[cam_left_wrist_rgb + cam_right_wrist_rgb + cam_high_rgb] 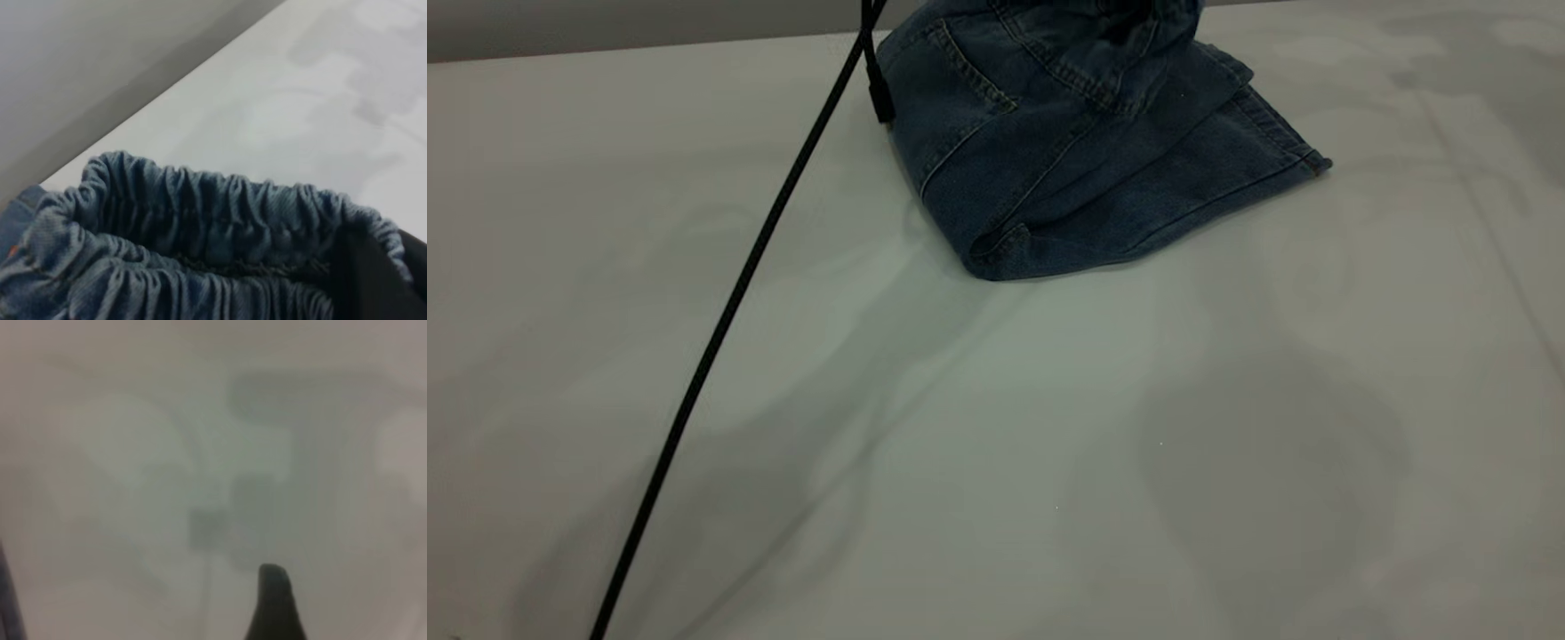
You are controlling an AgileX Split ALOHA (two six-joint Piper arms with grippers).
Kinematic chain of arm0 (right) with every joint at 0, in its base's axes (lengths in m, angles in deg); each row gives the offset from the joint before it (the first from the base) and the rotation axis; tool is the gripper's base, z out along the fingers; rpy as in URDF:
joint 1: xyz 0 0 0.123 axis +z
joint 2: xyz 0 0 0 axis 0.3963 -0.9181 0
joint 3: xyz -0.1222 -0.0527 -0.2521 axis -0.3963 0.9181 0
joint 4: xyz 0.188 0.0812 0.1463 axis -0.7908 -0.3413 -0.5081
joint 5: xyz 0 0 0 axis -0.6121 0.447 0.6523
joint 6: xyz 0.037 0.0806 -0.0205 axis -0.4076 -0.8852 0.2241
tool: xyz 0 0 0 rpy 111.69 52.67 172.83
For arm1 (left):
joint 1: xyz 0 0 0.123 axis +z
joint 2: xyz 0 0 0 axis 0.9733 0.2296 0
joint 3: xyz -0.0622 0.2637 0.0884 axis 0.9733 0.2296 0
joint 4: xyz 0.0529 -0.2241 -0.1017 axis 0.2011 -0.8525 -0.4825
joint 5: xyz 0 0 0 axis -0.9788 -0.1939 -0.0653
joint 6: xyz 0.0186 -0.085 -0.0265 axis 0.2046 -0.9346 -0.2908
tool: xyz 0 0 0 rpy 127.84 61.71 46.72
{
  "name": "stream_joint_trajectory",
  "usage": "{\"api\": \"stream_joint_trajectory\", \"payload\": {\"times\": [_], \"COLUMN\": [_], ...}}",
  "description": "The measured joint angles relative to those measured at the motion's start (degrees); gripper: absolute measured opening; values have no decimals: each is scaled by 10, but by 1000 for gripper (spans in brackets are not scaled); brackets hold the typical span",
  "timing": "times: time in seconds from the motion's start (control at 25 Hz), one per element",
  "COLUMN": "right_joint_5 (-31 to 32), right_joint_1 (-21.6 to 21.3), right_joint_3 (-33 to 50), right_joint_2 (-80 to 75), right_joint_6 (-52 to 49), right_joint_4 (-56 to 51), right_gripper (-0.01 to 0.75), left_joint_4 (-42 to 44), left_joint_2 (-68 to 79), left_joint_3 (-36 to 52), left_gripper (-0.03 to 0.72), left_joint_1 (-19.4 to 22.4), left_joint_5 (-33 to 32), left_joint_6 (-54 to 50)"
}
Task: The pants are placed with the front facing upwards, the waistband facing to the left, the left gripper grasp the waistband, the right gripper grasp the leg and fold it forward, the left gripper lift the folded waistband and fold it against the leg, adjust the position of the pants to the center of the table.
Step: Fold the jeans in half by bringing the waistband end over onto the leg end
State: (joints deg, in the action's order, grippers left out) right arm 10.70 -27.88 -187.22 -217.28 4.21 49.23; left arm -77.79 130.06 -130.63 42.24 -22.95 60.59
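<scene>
The pants (1085, 151) sit at the far edge of the desk (996, 427), towards the middle of the exterior view and running out of its top edge; they are folded into a bunched heap, with one stitched leg hem (1285, 133) pointing off to the right and a rounded fold nearest the camera. Their upper part is drawn upward out of that view. The left wrist view looks straight onto the waistband (213, 220), its gathered ruching filling the lower part of the picture, and a dark shape at the corner appears to be one of the left gripper's fingers (373, 280) pressed against the cloth (a grip on the band seems likely, though the closure itself is hidden). The right gripper shows only one dark fingertip for certain above bare desk, holding nothing visible; how far it is open cannot be told. A black cable (729, 311) slants across the desk's left side.
</scene>
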Motion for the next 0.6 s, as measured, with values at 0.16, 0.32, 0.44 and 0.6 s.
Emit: {"api": "stream_joint_trajectory", "payload": {"times": [0.16, 0.32, 0.44, 0.6], "right_joint_5": [0, 0, 0, 0], "right_joint_1": [0, -1, -1, -1], "right_joint_3": [0, 0, 0, 0], "right_joint_2": [0, 0, 0, 0], "right_joint_6": [0, 0, 0, 0], "right_joint_4": [0, 0, 0, 0], "right_gripper": [427, 427, 427, 427], "left_joint_4": [-42, -94, -141, -199], "left_joint_2": [2, 2, 2, 0], "left_joint_3": [0, 0, 0, 0], "left_gripper": [146, 302, 419, 486], "left_joint_1": [0, 0, 0, 0], "left_joint_5": [-10, -23, -19, 2], "left_joint_6": [37, 40, 53, 99]}}
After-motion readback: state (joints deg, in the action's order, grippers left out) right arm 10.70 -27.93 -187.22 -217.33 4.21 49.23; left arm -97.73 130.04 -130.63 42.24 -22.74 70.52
